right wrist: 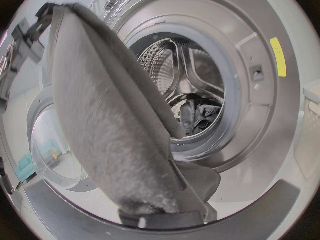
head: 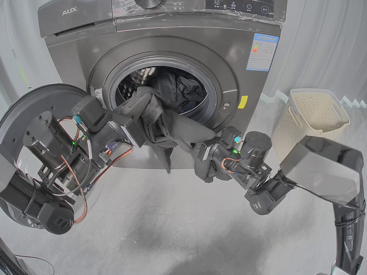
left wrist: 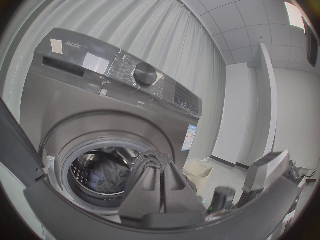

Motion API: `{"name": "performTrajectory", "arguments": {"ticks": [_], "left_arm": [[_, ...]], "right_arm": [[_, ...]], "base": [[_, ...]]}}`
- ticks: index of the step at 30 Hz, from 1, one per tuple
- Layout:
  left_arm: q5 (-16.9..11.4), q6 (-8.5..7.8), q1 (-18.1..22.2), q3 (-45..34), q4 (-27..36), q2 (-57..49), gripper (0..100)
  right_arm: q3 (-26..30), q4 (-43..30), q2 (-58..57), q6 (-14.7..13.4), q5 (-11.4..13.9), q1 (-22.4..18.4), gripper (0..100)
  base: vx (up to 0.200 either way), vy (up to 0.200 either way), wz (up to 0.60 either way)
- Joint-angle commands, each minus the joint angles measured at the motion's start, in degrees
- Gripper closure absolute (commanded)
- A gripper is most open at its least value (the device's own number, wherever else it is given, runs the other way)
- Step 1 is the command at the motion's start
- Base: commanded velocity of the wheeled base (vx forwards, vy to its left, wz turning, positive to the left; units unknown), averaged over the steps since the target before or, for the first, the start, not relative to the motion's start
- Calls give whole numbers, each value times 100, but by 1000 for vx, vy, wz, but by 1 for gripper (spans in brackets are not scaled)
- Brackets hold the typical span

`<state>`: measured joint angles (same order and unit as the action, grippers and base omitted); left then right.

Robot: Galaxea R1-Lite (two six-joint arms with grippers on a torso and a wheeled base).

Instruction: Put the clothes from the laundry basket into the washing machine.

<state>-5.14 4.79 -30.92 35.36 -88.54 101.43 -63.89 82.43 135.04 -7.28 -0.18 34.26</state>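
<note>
Your left pincer (head: 142,113) and right pincer (head: 202,152) each clamp the soft, dark grey garment (head: 174,128), which sags across the washing machine (head: 237,69)'s round opening. Crumpled dark clothes (head: 185,90) lie inside. The door (head: 46,98) stands wide open, and the perforated cream laundry basket (head: 317,113) sits apart on the right.

Grey garment (head: 172,128) held between left pincer (head: 138,104) and right pincer (head: 202,151) at washing machine (head: 160,39) mouth, door (head: 40,100) open, laundry basket (head: 313,111) nearby

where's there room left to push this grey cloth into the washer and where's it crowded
Free: the upper drum, between the door ring and the dark clothes at its bottom; also the floor before the washer. Crowded: the opening's lower rim, where the grey cloth stretches between the left pincer and right pincer.
</note>
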Motion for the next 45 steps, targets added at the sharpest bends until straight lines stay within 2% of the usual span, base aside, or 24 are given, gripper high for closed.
{"name": "performTrajectory", "arguments": {"ticks": [1,12,13,18,26,33,36,40,45], "left_arm": [[-30,22,174,-504,21,308,100],[-48,-40,244,-873,-14,949,100],[-48,-48,244,-891,-14,976,0],[-48,-40,235,-926,-23,1028,0],[-57,-66,121,-1946,-32,668,0],[-66,-57,-301,-2640,-23,202,0],[-57,-48,-327,-2473,-23,193,0],[-74,-13,-336,-1840,-23,272,0],[-74,-13,-345,-1251,-23,949,0]], "right_arm": [[518,18,-997,7,9,-138,100],[553,10,-1260,-2,9,108,100],[553,10,-1260,-2,9,116,100],[553,1,-1243,-11,9,160,100],[158,-78,-918,-19,-17,64,100],[-18,-78,-865,-46,-34,46,100],[52,-69,-909,-46,-43,178,100],[158,-69,-918,-54,-43,442,100],[175,-78,-865,-54,-52,635,100]], "base": [[0,0,0],[0,0,0],[0,0,0],[0,0,0],[0,0,0],[0,0,0],[0,0,0],[0,0,0],[0,0,0]]}}
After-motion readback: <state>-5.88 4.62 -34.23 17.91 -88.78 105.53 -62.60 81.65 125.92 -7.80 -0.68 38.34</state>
